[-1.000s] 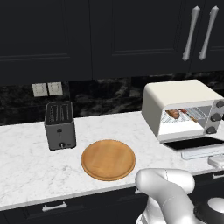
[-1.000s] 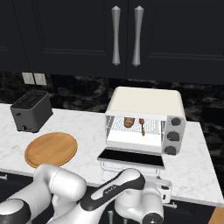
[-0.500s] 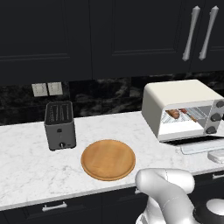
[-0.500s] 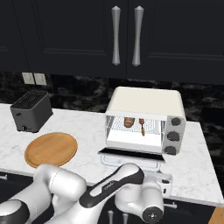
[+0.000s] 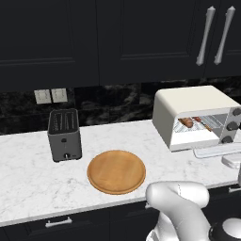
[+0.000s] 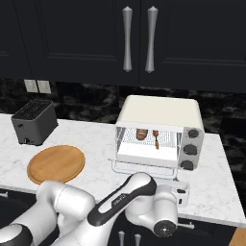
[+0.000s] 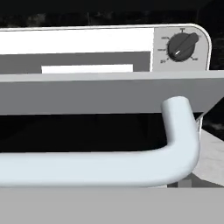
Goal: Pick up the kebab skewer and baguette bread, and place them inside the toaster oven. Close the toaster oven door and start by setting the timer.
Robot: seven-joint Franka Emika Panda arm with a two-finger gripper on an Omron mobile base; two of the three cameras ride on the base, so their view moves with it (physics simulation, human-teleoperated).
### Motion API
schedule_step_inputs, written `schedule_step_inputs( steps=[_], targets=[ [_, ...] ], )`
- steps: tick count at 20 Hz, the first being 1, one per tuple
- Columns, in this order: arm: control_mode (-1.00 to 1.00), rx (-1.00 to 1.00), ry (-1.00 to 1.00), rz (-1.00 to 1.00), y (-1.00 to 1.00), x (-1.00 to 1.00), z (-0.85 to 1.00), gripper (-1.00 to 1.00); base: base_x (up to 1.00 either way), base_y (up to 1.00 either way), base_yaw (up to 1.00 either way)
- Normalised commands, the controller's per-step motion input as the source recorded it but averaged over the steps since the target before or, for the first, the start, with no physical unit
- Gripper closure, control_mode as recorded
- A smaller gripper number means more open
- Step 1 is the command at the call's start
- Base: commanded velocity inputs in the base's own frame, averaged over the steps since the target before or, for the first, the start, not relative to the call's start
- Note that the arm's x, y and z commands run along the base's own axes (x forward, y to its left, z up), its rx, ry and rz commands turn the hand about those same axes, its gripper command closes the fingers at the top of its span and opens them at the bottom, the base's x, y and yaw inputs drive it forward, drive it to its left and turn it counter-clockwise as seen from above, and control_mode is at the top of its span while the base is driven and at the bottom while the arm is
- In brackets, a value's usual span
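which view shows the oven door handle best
The hand view: the silver bar handle spans the frame close up, its bend clear. The right base view shows the open toaster oven door edge-on; the left base view shows its edge.

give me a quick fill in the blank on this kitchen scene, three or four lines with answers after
1. The baguette bread and kebab skewer lie inside the ____.
2. The toaster oven door hangs ____, not yet closed.
3. The round wooden plate sits between the toaster oven and the dark slot ____.
4. In the hand view, the silver bar ____ of the door is right in front of the camera.

Missing words: toaster oven; open; toaster; handle
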Motion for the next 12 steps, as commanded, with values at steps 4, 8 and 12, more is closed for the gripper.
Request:
schedule_step_inputs(
  steps=[4,8,12],
  targets=[
    [-1.0,0.04,-0.07,-0.06,0.3,0.56,0.37,-1.0,0.0,0.0,0.0],
    [-1.0,0.03,-0.06,-0.07,0.31,0.58,0.32,-1.0,0.0,0.0,0.0],
    [-1.0,0.04,-0.05,-0.07,0.3,0.54,0.27,-1.0,0.0,0.0,0.0]
  ],
)
